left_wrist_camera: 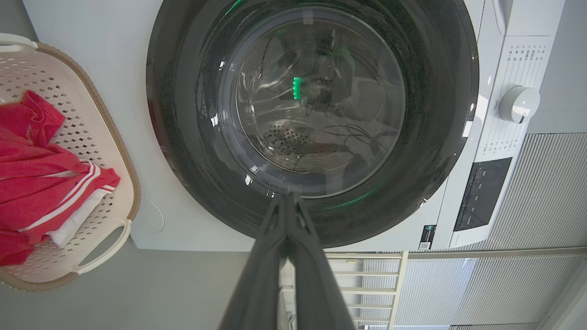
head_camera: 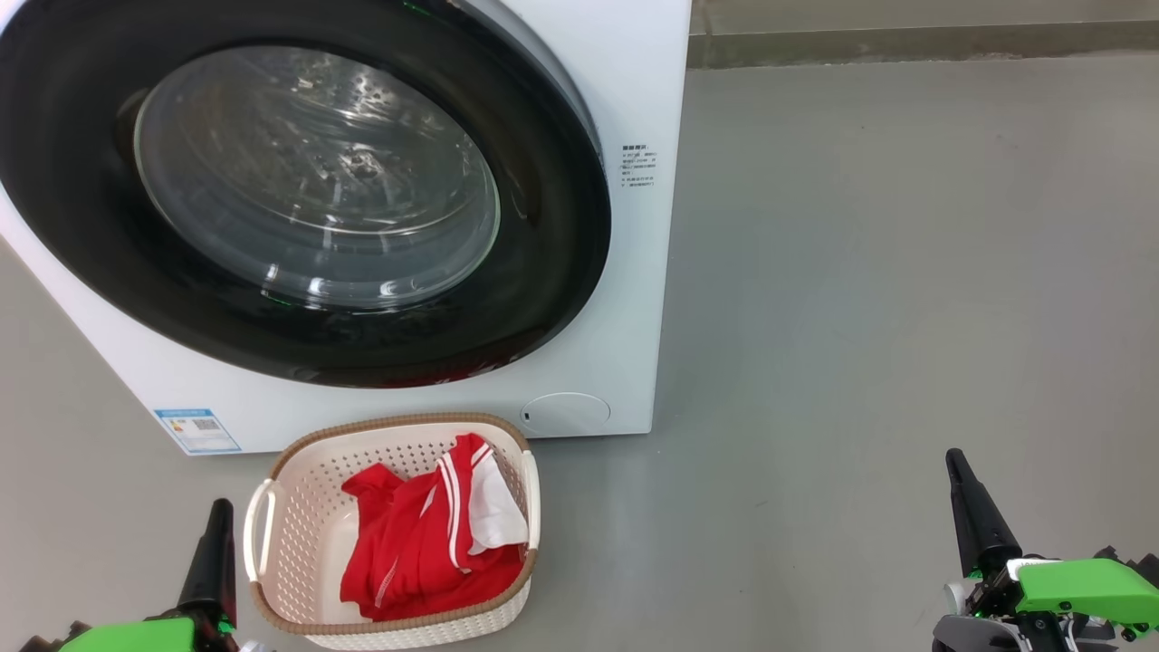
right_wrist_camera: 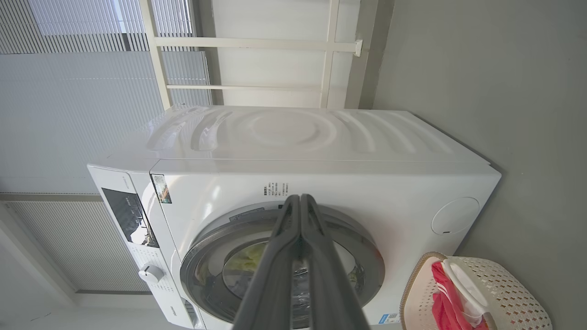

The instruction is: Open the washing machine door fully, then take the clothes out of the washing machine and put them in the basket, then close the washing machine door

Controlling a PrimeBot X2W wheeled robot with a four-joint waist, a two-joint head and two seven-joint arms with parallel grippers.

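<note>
The white washing machine (head_camera: 625,299) stands ahead with its round black-rimmed door (head_camera: 299,195) lying shut against its front; through the glass I see the steel drum. On the floor before it sits the cream basket (head_camera: 299,534), holding the red clothes (head_camera: 426,543) with white stripes. My left gripper (head_camera: 217,512) is shut and empty at the basket's left side. Over bare floor to the right, my right gripper (head_camera: 953,462) is also shut and empty. The left wrist view has the door (left_wrist_camera: 183,151) and the left gripper (left_wrist_camera: 288,197); the right wrist view has the machine (right_wrist_camera: 321,142), the basket (right_wrist_camera: 509,293) and the right gripper (right_wrist_camera: 300,198).
Grey floor (head_camera: 905,272) stretches to the machine's right, up to a wall base at the back. The machine's control panel with a white knob (left_wrist_camera: 518,103) shows in the left wrist view. Pale blinds and a white frame (right_wrist_camera: 247,43) stand beyond the machine.
</note>
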